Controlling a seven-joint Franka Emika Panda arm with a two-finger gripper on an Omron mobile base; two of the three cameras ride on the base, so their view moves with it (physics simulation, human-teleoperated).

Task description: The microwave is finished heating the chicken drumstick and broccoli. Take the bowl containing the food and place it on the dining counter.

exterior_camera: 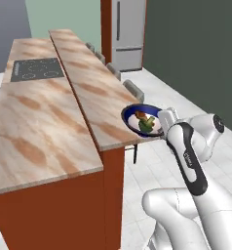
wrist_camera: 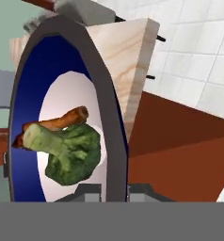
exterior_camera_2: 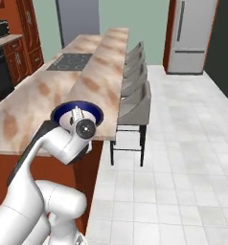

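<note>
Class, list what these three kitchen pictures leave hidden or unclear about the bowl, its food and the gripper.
- Bowl, right base view: the arm's wrist covers its near part and the food.
- How far the bowl hangs above the dining counter: no view settles it.
- Gripper, hand view: fingertips cut off by the bottom edge; they pinch the rim.
- Drumstick, hand view: partly behind the broccoli.

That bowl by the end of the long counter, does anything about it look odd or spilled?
Nothing has spilled. The bowl hangs in the air near the end of the dining counter, with the gripper shut on its rim. The broccoli and chicken drumstick are inside.
</note>
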